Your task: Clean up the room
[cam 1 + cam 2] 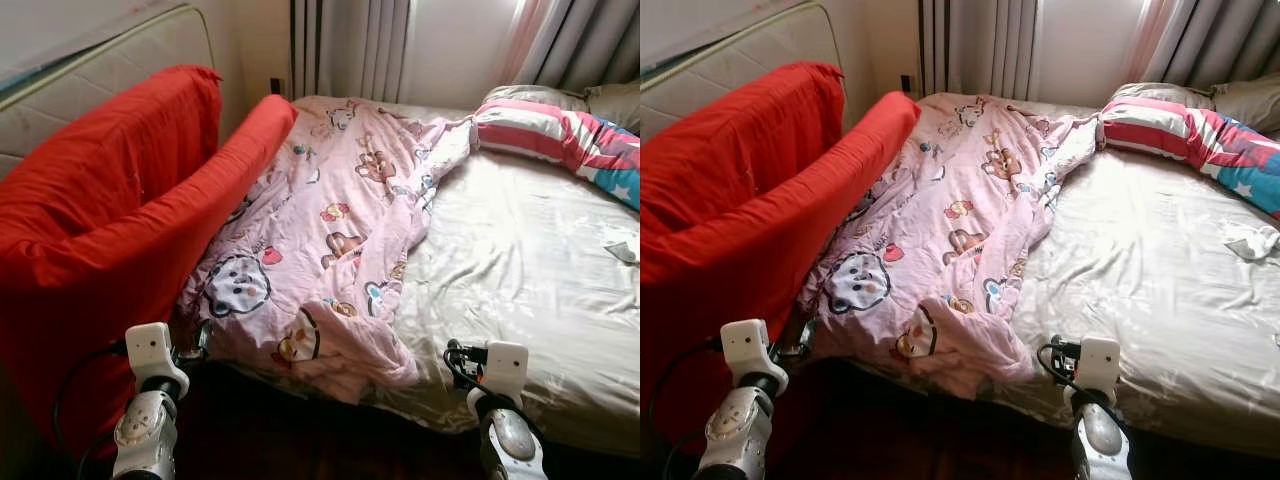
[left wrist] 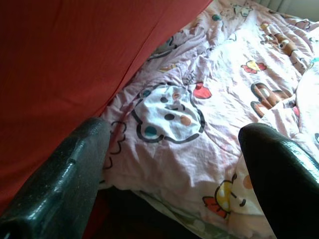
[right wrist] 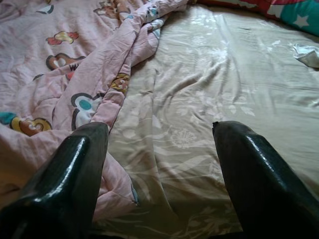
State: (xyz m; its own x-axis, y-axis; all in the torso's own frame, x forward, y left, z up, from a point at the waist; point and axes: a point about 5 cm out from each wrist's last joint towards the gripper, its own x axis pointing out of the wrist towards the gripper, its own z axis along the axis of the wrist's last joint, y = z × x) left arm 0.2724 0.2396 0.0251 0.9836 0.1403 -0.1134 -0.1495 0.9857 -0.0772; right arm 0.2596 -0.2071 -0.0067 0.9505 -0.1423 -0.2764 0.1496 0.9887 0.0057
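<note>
Bed (image 1: 520, 300) filled most of the head view, one cream sheet on it, rumpled. One pink cartoon-print quilt (image 1: 330, 230) lay bunched along the bed's left half, running from 12 o'clock down to the near edge and hanging over it at 6 o'clock. One striped red-white-blue pillow (image 1: 560, 135) sat at 2 o'clock near the curtains (image 1: 350, 45). One small crumpled white scrap (image 1: 1252, 238) lay on the sheet at 3 o'clock, well apart from the quilt. One red-covered mattress (image 1: 100, 220) leaned tilted at 9 o'clock, its edge touching the quilt and blocking that side of the bed.

Two grippers, both low at the near bed edge. Left gripper (image 2: 174, 164) had its fingers spread apart, holding nothing, over the quilt's hanging edge just beside the red cover. Right gripper (image 3: 159, 164) was also spread apart and empty, aimed at bare sheet with the quilt's fold beside one finger.
</note>
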